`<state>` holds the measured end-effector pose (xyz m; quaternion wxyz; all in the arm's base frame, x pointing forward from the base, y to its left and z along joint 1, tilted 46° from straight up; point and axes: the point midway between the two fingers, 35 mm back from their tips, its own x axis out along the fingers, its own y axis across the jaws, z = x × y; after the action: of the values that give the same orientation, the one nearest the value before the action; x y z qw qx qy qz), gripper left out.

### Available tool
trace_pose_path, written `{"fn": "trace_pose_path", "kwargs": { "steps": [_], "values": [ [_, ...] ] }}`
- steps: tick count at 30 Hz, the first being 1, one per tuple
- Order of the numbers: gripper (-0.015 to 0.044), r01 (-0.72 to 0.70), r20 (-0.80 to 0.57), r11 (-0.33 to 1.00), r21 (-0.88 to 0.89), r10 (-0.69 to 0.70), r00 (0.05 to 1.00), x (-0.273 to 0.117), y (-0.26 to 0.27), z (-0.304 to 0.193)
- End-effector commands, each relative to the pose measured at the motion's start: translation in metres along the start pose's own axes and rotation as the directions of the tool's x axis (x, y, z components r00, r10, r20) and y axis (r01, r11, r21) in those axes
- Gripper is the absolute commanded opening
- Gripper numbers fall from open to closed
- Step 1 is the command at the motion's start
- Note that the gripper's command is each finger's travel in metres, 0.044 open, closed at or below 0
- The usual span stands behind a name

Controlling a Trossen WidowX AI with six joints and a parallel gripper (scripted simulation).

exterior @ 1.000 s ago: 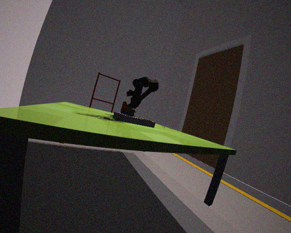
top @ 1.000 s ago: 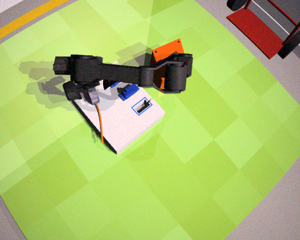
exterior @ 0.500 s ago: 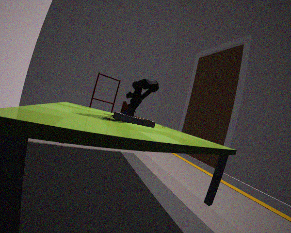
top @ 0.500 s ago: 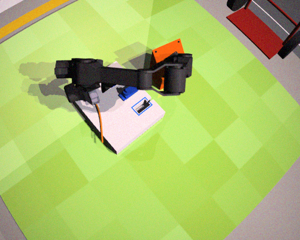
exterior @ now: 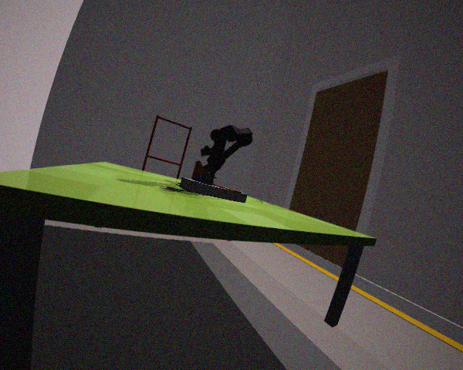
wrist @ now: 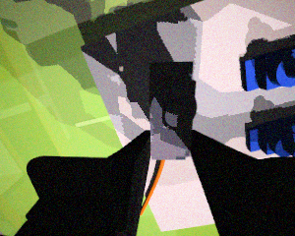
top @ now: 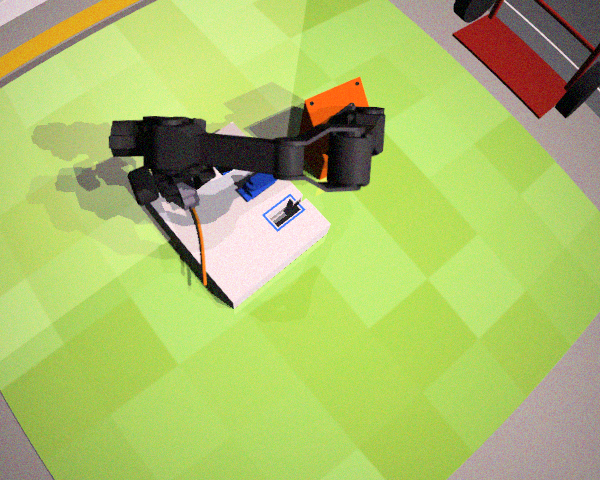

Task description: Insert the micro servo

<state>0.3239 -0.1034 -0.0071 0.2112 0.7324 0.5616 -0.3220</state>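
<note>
The loose micro servo is a small grey block lying on the near-left part of the white deck. Its orange cable trails over the deck's edge. My gripper is low over the deck and shut on the servo, one dark finger on each side. The marked pocket, outlined in blue, lies at the deck's right side, apart from the gripper. In the exterior view the arm bends down onto the deck.
Two blue servos sit mounted in the deck; one shows in the overhead view, between the gripper and the pocket. The arm's orange base stands behind the deck. A red hand truck stands off the green table.
</note>
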Motion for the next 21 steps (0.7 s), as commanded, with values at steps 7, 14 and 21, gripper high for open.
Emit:
{"fn": "trace_pose_path", "kwargs": {
  "steps": [7,14,21],
  "values": [
    [0.0,-0.001,-0.001,1.0,0.004,0.001,1.0,-0.029,-0.005,-0.002],
    [0.0,-0.001,-0.001,1.0,0.004,0.001,1.0,-0.029,-0.009,-0.001],
    [0.0,0.0,-0.001,1.0,0.005,0.0,1.0,-0.029,-0.029,0.003]
  ]
}}
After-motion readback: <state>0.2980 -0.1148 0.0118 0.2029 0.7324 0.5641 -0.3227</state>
